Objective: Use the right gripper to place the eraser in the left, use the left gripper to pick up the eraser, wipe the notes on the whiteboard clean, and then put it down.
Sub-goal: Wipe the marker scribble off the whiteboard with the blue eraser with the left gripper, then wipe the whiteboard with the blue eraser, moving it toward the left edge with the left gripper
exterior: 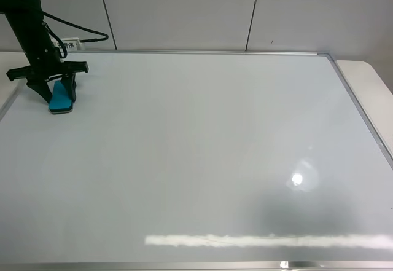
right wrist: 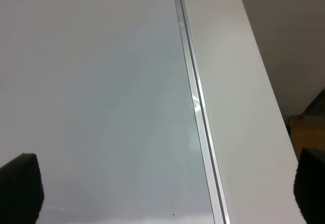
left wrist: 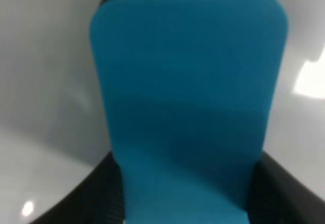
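Note:
The teal-blue eraser stands on the far left of the whiteboard, near its back edge. My left gripper comes down over it with a finger on each side. In the left wrist view the eraser fills the picture, and the black fingers press against its two sides. No red notes show anywhere on the board. My right gripper is out of the exterior view. In its wrist view its fingertips are wide apart and empty above the whiteboard, near the board's right frame.
A silver frame edges the board, with a strip of white table beyond it on the right. A black cable trails from the left arm toward the panelled wall. Ceiling-light glare lies on the board.

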Motion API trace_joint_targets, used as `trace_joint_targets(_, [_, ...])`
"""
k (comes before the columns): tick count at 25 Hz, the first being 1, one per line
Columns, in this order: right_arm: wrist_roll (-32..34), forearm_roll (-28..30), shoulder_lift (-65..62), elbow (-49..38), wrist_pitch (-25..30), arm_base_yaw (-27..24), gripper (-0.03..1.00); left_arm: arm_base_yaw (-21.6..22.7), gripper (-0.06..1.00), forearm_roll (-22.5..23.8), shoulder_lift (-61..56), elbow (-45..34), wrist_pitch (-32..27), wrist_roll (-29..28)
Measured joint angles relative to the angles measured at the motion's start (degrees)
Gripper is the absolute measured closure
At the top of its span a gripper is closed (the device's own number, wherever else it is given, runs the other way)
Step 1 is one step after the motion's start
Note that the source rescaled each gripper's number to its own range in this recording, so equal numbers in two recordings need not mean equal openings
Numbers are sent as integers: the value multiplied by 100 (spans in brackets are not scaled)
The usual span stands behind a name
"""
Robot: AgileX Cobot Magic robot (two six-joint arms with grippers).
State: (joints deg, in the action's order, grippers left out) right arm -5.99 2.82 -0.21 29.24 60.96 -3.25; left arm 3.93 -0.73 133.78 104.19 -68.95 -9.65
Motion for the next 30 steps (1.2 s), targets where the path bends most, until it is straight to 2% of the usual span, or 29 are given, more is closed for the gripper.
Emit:
trace_joint_targets(8, [0,0,0,0,0,0,-2,0,88,124,-875,-977,-17,4])
trace_joint_targets(12, [0,0,0,0,0,0,-2,-27,88,124,-1773,-1503,-17,4])
trace_joint_targets(19, [0,0,0,0,0,0,-2,-321,88,73,-3288,-2774,55,4])
trace_joint_targets(23, [0,0,0,0,0,0,-2,-408,88,-72,-3930,-3619,412,4])
trace_joint_targets(30, [0,0,0,0,0,0,-2,-408,88,-402,-4680,-5219,1637,4])
